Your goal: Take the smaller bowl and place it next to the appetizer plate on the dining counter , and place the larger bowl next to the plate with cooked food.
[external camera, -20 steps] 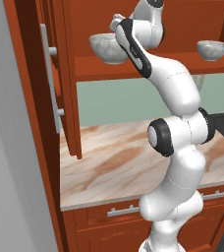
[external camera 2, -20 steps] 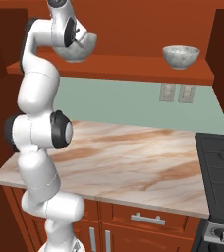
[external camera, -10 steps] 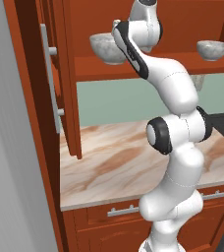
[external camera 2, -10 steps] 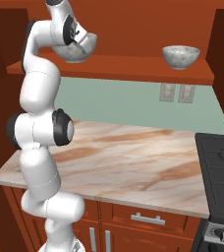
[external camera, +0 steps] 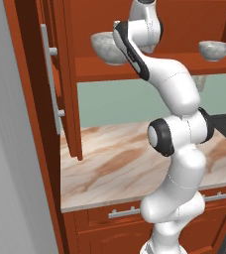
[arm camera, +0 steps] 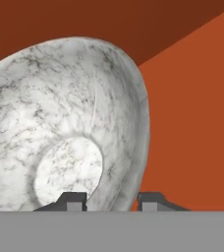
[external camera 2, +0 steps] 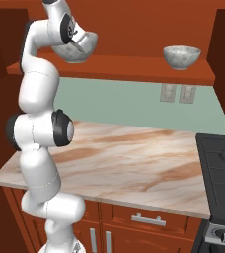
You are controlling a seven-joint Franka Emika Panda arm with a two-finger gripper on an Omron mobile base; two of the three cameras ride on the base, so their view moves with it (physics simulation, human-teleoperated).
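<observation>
The gripper (arm camera: pixel 111 201) is pinching the larger bowl (arm camera: pixel 65 123) by its rim, one finger inside, and should be lifting it slowly off the shelf (external camera 2: pixel 134 66).

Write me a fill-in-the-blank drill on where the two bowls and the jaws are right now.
1. Both marbled bowls sit on the red-brown ____ above the counter.
2. The gripper has its jaws astride the rim of the ____ bowl.
3. The smaller bowl stands to the ____ of it in the right base view.
4. Two grey outlets sit on the pale ____ wall.

Missing: shelf; larger; right; green
</observation>
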